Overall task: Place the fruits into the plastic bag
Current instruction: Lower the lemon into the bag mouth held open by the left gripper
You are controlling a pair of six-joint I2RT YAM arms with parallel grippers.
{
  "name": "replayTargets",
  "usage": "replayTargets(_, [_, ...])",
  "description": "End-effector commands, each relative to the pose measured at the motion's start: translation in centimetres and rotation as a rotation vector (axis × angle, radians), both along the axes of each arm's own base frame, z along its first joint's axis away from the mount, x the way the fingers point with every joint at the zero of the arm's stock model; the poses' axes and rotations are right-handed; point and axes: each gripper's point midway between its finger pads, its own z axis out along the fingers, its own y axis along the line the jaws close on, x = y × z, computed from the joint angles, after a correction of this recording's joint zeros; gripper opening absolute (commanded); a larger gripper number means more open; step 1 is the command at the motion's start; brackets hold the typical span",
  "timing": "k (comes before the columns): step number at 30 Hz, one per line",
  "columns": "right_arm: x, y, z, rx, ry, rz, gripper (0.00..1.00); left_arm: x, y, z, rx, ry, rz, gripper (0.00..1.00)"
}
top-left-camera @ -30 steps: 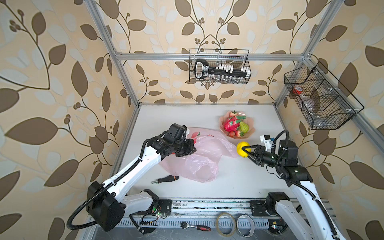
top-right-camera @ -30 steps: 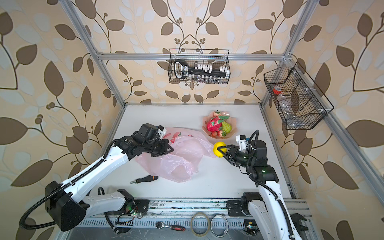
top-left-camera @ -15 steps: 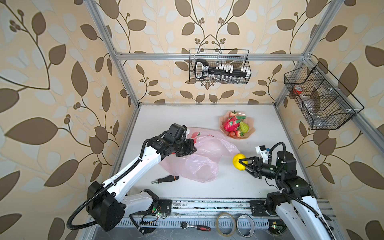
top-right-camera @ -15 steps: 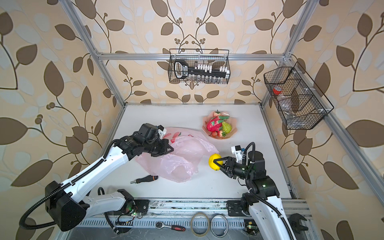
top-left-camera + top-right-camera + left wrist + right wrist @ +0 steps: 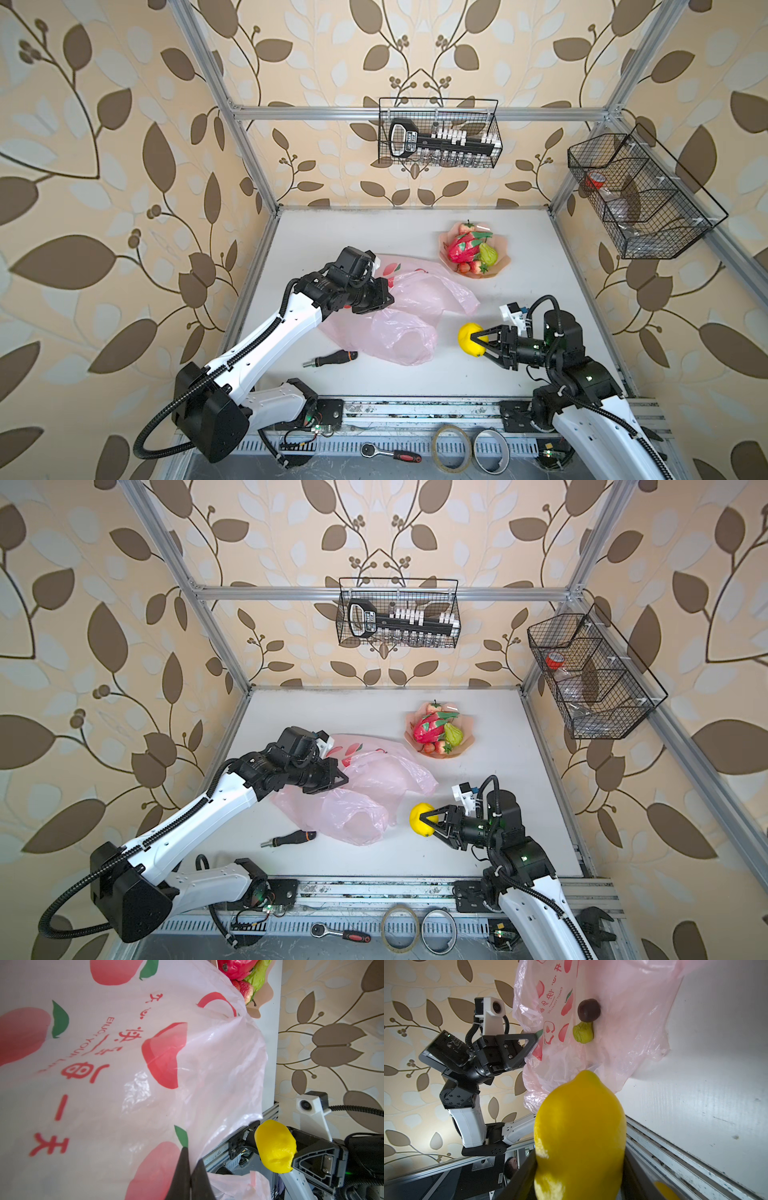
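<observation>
The pale-pink plastic bag (image 5: 409, 328) (image 5: 365, 800) lies mid-table, printed with red peaches (image 5: 164, 1053). My left gripper (image 5: 388, 297) (image 5: 343, 780) (image 5: 192, 1157) is shut on the bag's upper edge and holds it lifted. My right gripper (image 5: 478, 343) (image 5: 430, 823) (image 5: 579, 1159) is shut on the yellow lemon (image 5: 468, 337) (image 5: 419, 818) (image 5: 275, 1147) (image 5: 579, 1126), just right of the bag's mouth. In the right wrist view a dark plum (image 5: 588, 1009) and a small green fruit (image 5: 583, 1032) lie inside the bag (image 5: 633, 1022). A dragon fruit (image 5: 463, 247), pear (image 5: 488, 253) and strawberries (image 5: 473, 268) sit on the peach plate (image 5: 505, 266).
A screwdriver (image 5: 330, 358) lies left of the bag near the front. Wire baskets hang on the back wall (image 5: 438, 133) and the right wall (image 5: 640, 195). A ratchet (image 5: 390, 453) and tape rings (image 5: 451, 446) lie on the front rail.
My right gripper has carried the lemon toward the table's front and slightly left, closer to the bag's mouth. The left gripper and the bag have stayed still.
</observation>
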Motion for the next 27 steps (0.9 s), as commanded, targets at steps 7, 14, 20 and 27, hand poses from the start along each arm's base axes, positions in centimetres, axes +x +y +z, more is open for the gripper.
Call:
replayTargets(7, [1.6,1.4,-1.4,0.031,0.02,-0.007,0.21,0.5,-0.7,1.4,-0.045,-0.021,-0.014,0.0])
replayTargets(14, [2.7,4.1,-2.6,0.028,0.027,0.032,0.2,0.5,-0.8,1.3,-0.045,-0.019,-0.016,0.0])
replayTargets(20, [4.1,6.2,-3.4,0.025,0.037,0.045,0.18,0.5,-0.8,1.3,-0.045,-0.016,-0.017,0.0])
replayTargets(27, [5.5,8.6,-3.1,0.029,0.023,0.084,0.18,0.5,-0.8,1.3,-0.048,-0.016,-0.018,0.0])
